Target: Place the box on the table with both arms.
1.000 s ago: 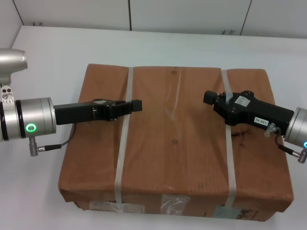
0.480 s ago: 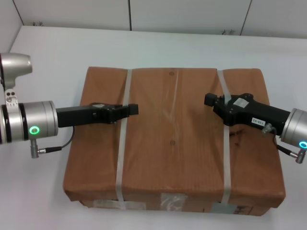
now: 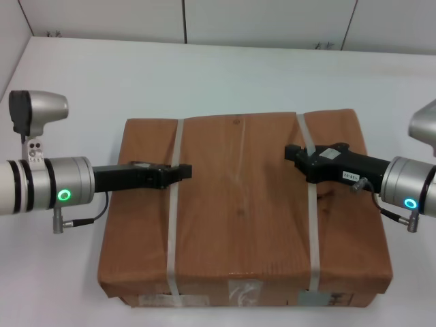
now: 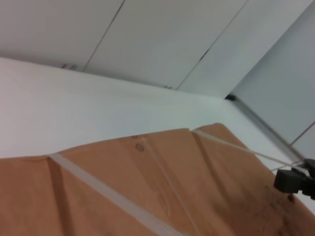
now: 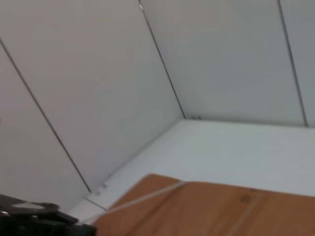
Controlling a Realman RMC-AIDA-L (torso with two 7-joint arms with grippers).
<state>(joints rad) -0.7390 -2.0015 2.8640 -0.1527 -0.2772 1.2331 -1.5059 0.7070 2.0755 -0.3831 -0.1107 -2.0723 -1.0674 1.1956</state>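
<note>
The brown cardboard box with two white straps sits low over the white table; whether it rests on the table I cannot tell. My left gripper lies on the box top, its tip at the left strap, shut on it. My right gripper lies on the top at the right strap, shut on it. The left wrist view shows the box top, a strap and the right gripper farther off. The right wrist view shows the box.
White wall panels stand behind the table's far edge. Bare tabletop lies beyond the box and on both sides of it. Tape and labels show on the box's front side.
The box has gone down and away from the camera with both grippers on its straps. Both arms have drawn lower, and more of the tabletop shows around the box.
</note>
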